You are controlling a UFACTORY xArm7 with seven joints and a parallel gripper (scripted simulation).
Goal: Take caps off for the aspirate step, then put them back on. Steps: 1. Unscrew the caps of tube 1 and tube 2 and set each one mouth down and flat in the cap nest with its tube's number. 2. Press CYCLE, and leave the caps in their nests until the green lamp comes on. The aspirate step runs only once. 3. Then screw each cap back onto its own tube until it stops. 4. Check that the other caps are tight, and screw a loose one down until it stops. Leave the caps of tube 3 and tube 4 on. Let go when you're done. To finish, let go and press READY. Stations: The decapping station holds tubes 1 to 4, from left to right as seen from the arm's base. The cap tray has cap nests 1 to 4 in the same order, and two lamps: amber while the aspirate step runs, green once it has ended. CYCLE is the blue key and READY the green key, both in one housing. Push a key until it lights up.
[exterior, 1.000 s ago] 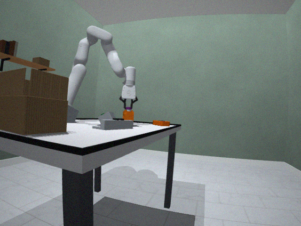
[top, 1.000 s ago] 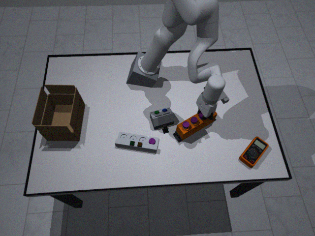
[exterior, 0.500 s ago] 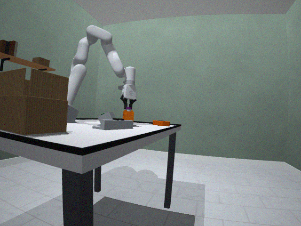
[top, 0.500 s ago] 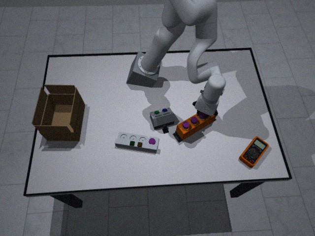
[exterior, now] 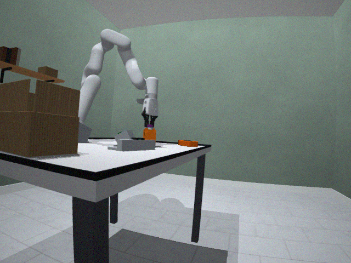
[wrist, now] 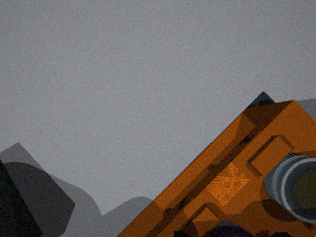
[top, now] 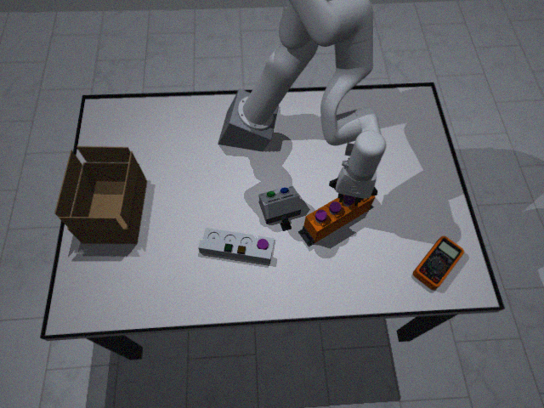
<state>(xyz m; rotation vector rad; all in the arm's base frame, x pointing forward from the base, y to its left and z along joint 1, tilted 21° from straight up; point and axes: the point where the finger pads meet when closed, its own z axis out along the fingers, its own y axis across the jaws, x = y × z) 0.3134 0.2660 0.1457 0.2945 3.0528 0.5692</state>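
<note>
The orange decapping station (top: 325, 229) (exterior: 149, 133) (wrist: 232, 185) lies at an angle right of the table's middle. My gripper (top: 353, 195) (exterior: 150, 124) points straight down over its far end, open, with its fingers close on either side of the purple cap of tube 2 (top: 348, 201) (wrist: 227, 231). Tube 1 (wrist: 296, 188) beside it stands open without a cap. The purple caps of tube 3 (top: 335, 206) and tube 4 (top: 320, 215) sit on their tubes. One purple cap (top: 263, 244) lies in the rightmost nest of the grey cap tray (top: 211, 247) (exterior: 136, 144). Both tray lamps look dark.
The grey key housing (top: 280, 206) (exterior: 124, 135) with the green key (top: 270, 193) and blue key (top: 284, 190) stands just left of the station. An open cardboard box (top: 132, 193) (exterior: 39, 121) stands at the table's left. An orange multimeter (top: 438, 262) (exterior: 187, 143) lies at the front right.
</note>
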